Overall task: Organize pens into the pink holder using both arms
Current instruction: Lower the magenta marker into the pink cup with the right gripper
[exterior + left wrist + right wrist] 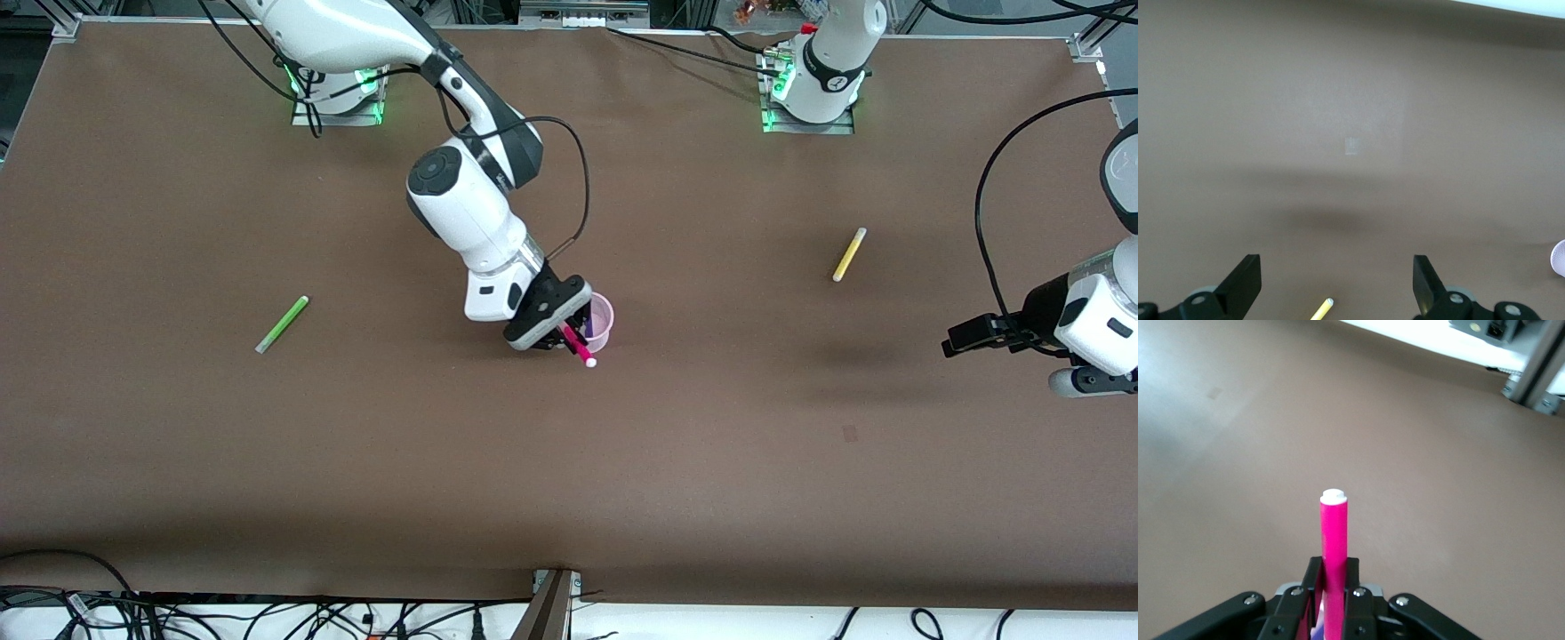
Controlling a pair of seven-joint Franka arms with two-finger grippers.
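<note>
My right gripper [569, 334] is shut on the magenta pink pen [580, 348], right beside the pink holder [603, 313] at the middle of the table. The pen is tilted, and its pale cap points toward the front camera. In the right wrist view the pen [1334, 527] sticks out between the closed fingers of the right gripper [1333, 563]. A bit of dark purple [593, 332] shows inside the holder. The lime green pen [283, 324] lies toward the right arm's end. The yellow pen [849, 254] lies toward the left arm's end. My left gripper [969, 336] is open and empty. The yellow pen's tip [1323, 308] shows between the fingers of the left gripper [1337, 263].
The brown table [711, 462] has metal corner brackets and a post [553, 604] at its front edge. Cables lie on the floor along that edge. The left arm's black cable [987, 222] loops above the table near the yellow pen.
</note>
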